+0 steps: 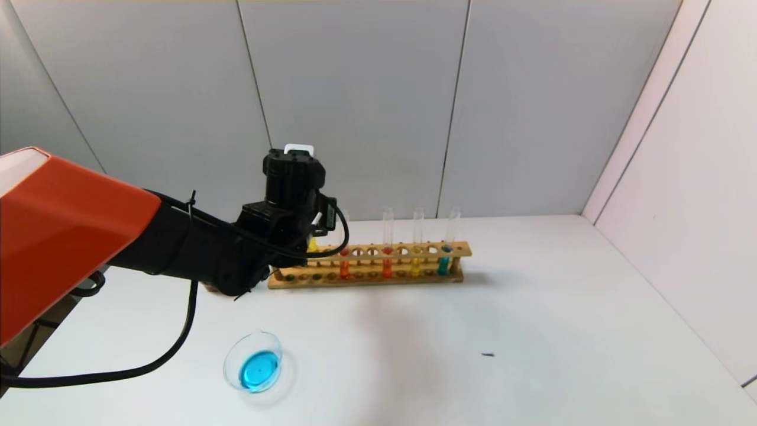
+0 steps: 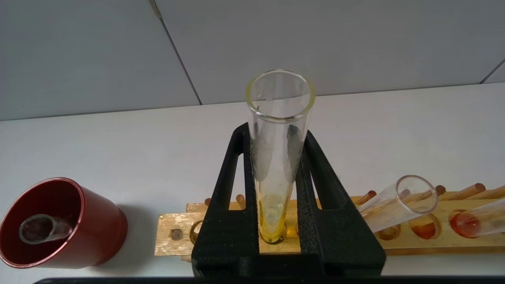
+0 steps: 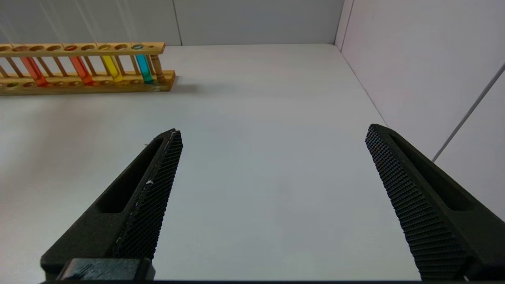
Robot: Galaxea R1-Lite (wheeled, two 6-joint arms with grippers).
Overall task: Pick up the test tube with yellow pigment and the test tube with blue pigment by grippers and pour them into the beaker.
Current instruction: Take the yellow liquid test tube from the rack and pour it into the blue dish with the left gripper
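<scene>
My left gripper [image 1: 295, 228] is at the left end of the wooden rack [image 1: 369, 278]. In the left wrist view it [image 2: 276, 132] is shut on the test tube with yellow pigment [image 2: 278, 118]. The tube stands upright with its yellow bottom at a rack hole; a bit of yellow shows in the head view [image 1: 311, 244]. The beaker [image 1: 254, 367] sits on the table in front of the rack and holds bright blue liquid. No tube with bright blue liquid is in view. My right gripper [image 3: 272, 132] is open and empty above bare table, off to the right.
A dark red cup [image 2: 94, 225] beside the rack's left end holds an empty clear tube [image 2: 37, 228]. The rack also holds two orange-red tubes [image 1: 387, 260], a golden-yellow tube [image 1: 417, 260] and a teal tube [image 1: 445, 260]. Walls stand behind and on the right.
</scene>
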